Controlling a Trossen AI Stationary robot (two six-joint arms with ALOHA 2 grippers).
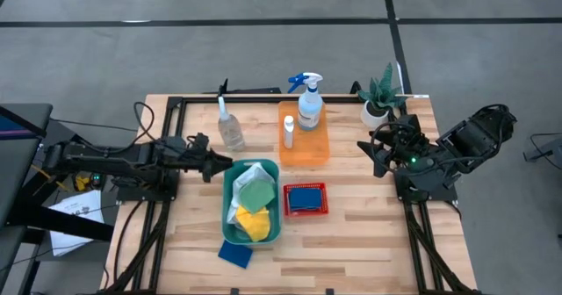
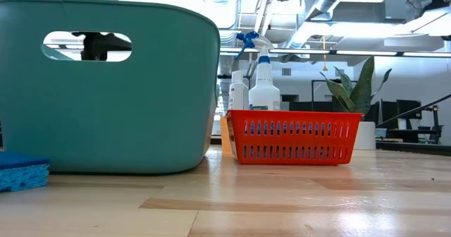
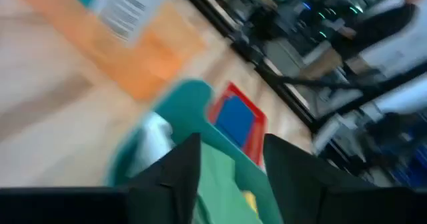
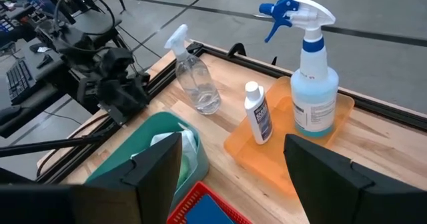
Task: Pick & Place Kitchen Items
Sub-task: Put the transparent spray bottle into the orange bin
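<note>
A teal bin holds a white cloth, a green cloth and a yellow cloth. A red basket beside it holds a blue sponge. Another blue sponge lies on the table near the bin. An orange tray carries the blue-trigger spray bottle and a small white bottle. My left gripper is open and empty at the bin's far left corner. My right gripper is open and empty, right of the tray.
A second clear spray bottle with a pale trigger stands left of the tray. A potted plant stands at the far right. Black rails frame the table's far and side edges. Bare wood lies right of the red basket.
</note>
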